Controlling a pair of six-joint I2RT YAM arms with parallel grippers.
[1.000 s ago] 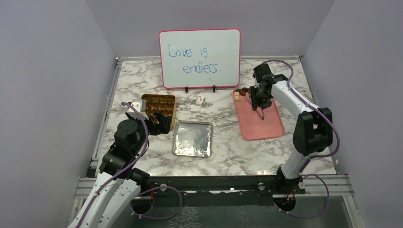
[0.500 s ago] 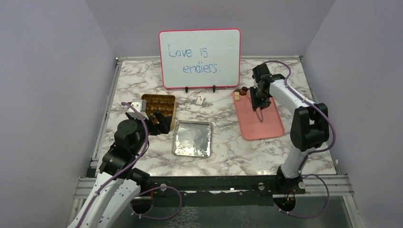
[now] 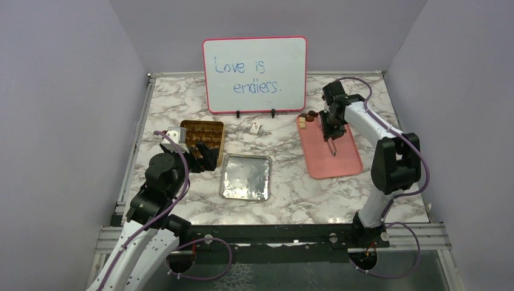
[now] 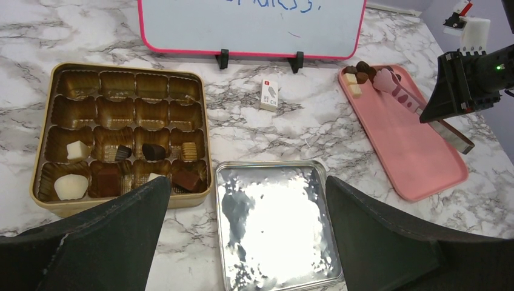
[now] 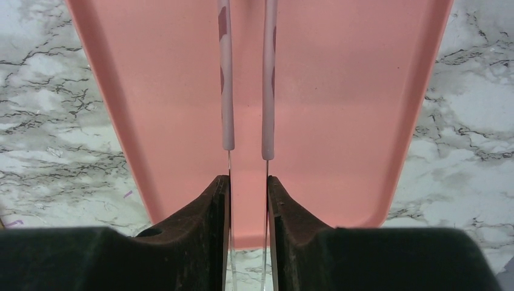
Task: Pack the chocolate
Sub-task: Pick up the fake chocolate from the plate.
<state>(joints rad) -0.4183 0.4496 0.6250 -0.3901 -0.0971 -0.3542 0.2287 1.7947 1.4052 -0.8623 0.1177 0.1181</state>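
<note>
Viewing through the left wrist camera, I find the chocolate (image 4: pixel 362 70) in two places. (a) A small cluster of dark brown and cream pieces sits at the far end of the pink tray (image 4: pixel 418 151), in the upper right of the frame. (b) Other pieces (image 4: pixel 151 151), white, tan and dark, lie in the two lower rows of compartments of the gold tin (image 4: pixel 127 66), at centre left.

(c) The pink-and-white tongs (image 4: pixel 400 94) lie along the tray with their scooped tips just beside the cluster; I cannot tell whether they touch it. (d) The right gripper (image 5: pixel 247 182) is closed on the tongs. In its own view each dark finger presses against the outside of one thin tong arm, and the arms run up the middle of the frame over the tray.

(e) The left gripper (image 4: pixel 247 182) is fully open and holds nothing. Its fingers fill the lower left and lower right corners, above the silver lid (image 4: pixel 273 242) lying just right of the tin.

(f) A small white card (image 4: pixel 270 96) stands on the marble tabletop (image 4: pixel 291 133) between tin and tray. (g) A pink-framed whiteboard (image 3: pixel 254 73) stands along the upper edge.
</note>
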